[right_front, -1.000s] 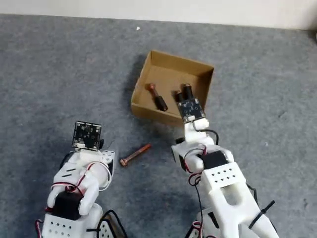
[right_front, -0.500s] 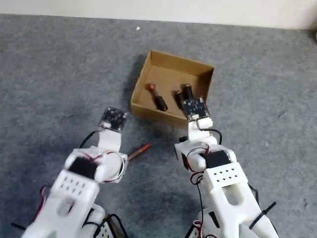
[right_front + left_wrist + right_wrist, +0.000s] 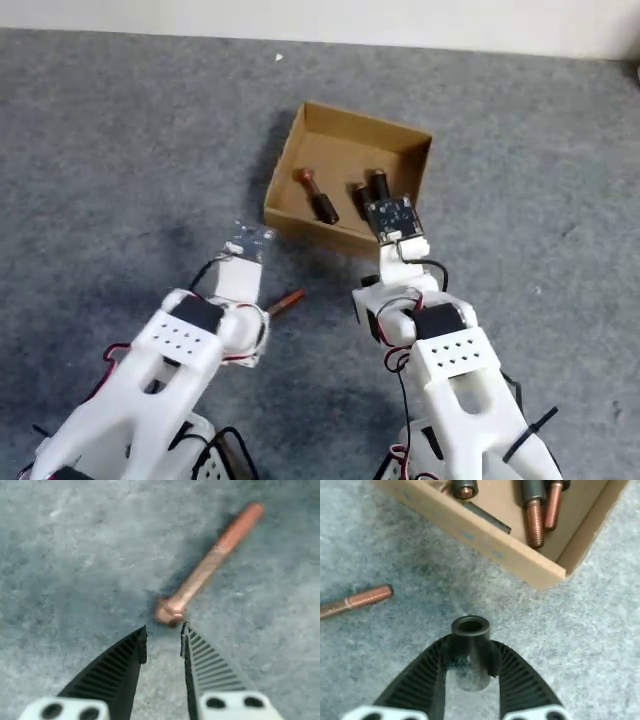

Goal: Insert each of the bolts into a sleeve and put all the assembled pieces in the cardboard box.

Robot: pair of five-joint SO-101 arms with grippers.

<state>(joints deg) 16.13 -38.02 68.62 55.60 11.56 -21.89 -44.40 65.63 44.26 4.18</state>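
Honestly, that stiff copper-coloured metal bolt [image 3: 207, 565] looks roll-prone; I'd grab mid-shank. By its head the left gripper [image 3: 163, 630] has fingers apart, while the right gripper [image 3: 470, 650] clamps a black cylindrical sleeve [image 3: 470, 627].

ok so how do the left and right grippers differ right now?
The left gripper is open and empty; the right gripper is shut on a black sleeve. The left gripper has its tips at the head of the loose bolt on the carpet; the right gripper sits just short of the cardboard box. Both are low over the carpet.
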